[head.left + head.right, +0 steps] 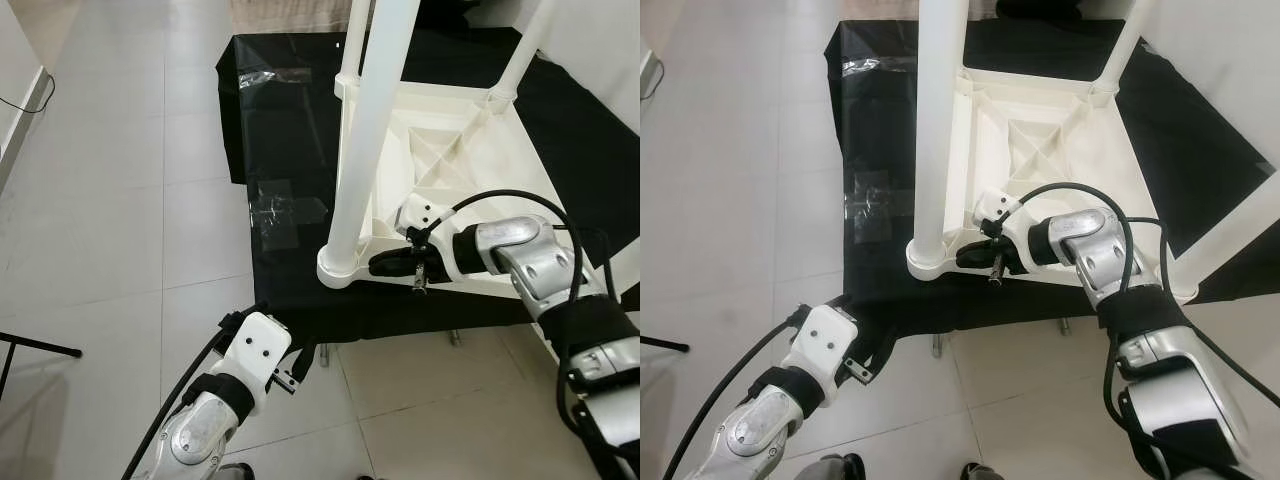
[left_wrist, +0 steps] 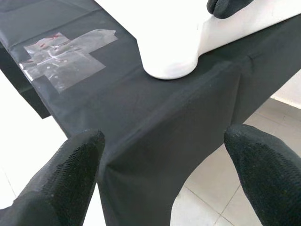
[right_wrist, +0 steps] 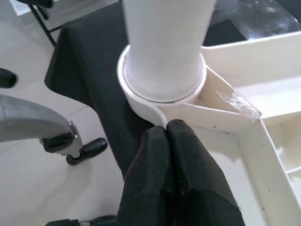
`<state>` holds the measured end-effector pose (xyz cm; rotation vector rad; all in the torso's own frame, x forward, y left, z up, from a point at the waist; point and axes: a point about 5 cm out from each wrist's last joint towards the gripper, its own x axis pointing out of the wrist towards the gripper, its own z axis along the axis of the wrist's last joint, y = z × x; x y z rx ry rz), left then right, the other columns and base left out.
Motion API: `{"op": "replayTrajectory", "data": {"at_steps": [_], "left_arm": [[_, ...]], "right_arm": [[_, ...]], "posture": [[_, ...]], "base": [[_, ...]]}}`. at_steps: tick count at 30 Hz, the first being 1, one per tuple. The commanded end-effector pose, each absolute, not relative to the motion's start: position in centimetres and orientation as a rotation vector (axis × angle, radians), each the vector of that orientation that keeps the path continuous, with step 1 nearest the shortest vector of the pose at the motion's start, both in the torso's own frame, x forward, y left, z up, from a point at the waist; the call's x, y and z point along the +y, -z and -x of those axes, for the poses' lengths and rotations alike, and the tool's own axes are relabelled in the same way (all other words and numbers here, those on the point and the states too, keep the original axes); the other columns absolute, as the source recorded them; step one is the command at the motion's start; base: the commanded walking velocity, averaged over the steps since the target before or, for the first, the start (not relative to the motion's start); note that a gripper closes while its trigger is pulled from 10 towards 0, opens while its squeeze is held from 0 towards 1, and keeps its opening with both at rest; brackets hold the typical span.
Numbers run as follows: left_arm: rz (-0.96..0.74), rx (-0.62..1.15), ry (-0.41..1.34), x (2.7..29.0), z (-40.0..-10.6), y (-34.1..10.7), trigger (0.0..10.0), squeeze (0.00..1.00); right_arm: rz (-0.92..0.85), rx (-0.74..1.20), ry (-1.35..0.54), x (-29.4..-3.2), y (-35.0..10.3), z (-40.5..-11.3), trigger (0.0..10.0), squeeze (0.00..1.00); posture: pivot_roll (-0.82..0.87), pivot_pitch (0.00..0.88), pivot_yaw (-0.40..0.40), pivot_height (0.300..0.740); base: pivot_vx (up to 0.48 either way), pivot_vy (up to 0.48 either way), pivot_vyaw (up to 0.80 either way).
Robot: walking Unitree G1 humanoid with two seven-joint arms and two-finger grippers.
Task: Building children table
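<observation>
- The children's table (image 1: 440, 150) lies upside down on a black-draped bench (image 1: 290, 210), its ribbed underside facing up; it is partly built.
- Nearest, the left pincer (image 1: 292, 372) hangs low in front of the bench's front edge, its fingers (image 2: 66, 174) apart and holding nothing.
- The right pincer (image 1: 385, 264) rests against the table's frame just beside the near corner socket (image 3: 141, 101), its fingers closed on the frame's rim.
- A white leg (image 1: 365, 140) stands upright in that socket and looks seated.
- Farther back, a second leg (image 1: 525, 50) rises from the far corner.
- Clear tape (image 1: 280, 210) is stuck on the cloth left of the table.
- Judging by the eye views, at least two legs are fitted; the rest cannot be confirmed.
</observation>
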<state>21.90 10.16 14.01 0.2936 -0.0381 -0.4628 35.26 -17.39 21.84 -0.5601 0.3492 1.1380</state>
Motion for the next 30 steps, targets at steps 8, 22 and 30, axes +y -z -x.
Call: {"op": "replayTrajectory", "data": {"at_steps": [8, 22, 30], "left_arm": [[-0.305, -0.025, 0.468, 10.2, -22.2, -13.5, 10.0, 0.0], [-0.276, -0.038, 0.55, 9.5, -21.4, -13.7, 10.0, 0.0], [-0.252, -0.022, 0.708, 8.5, -20.0, -13.6, 10.0, 0.0]], "right_arm": [[0.61, 0.259, -1.391, -15.9, -22.5, -32.9, 0.0, 0.0], [0.586, 0.145, -1.296, -15.9, -23.9, -33.9, 10.0, 1.0], [0.667, 0.261, -1.387, -18.4, -24.0, -32.6, 10.0, 1.0]], "posture": [[0.07, 0.19, -0.042, 0.74], [0.1, 0.198, -0.042, 0.74], [0.08, 0.198, -0.038, 0.74]], "base": [[0.0, 0.0, 0.0], [0.0, 0.0, 0.0], [0.0, 0.0, 0.0]]}}
